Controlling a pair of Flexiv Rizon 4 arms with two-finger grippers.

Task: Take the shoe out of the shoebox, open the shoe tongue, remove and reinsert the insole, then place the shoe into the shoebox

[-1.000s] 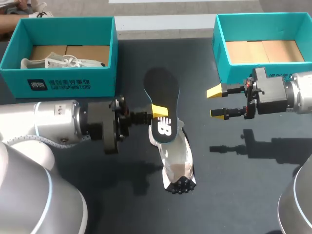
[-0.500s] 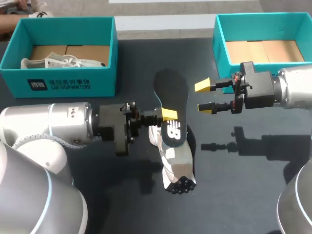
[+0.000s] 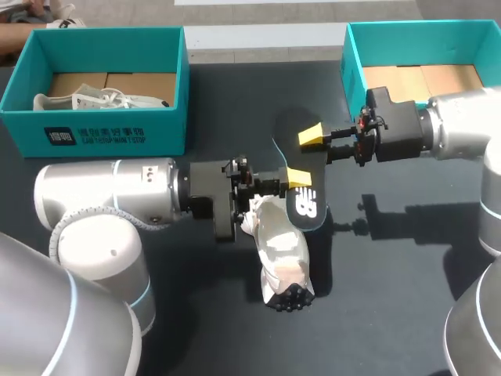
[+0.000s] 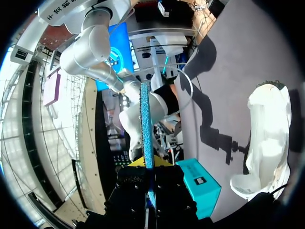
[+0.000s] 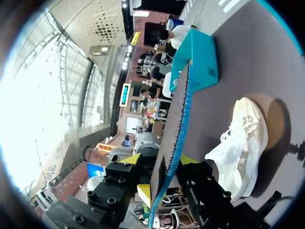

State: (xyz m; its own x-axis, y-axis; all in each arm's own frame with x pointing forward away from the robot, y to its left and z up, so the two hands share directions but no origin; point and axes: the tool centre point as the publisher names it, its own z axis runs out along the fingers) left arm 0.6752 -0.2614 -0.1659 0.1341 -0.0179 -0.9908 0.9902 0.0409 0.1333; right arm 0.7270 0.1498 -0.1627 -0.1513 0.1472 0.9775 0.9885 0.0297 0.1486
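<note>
insole held above the shoe, long axes nearly in line

the dark table [image 3: 391, 313] carries two teal shoeboxes. the left shoebox [image 3: 109, 129] holds a second white shoe [image 3: 102, 100]. the right shoebox [image 3: 356, 94] shows only its cardboard floor. the shoe [image 3: 282, 251] lies on the table between the two arms, well apart from both boxes, with its long axis running from the grippers toward the near edge and its studded end nearest the camera.

the black insole [image 3: 305, 205] is off the table, tilted, just above and slightly to the right of the shoe's far end. its long axis runs almost parallel to the shoe's, with the logo end closest to the shoe.

the left gripper [image 3: 291, 182] is clamped on the insole near its middle, reaching in from the shoe's left. the right gripper [image 3: 311, 145] meets the insole's far end from the opposite side, and both wrist views show the insole edge-on along the gripper's line. whether the right gripper is actually pinching it cannot be told.

judgement: reinsertion depends on swinging the logo end down into the shoe's opening. the left arm is the nearer one.
</note>
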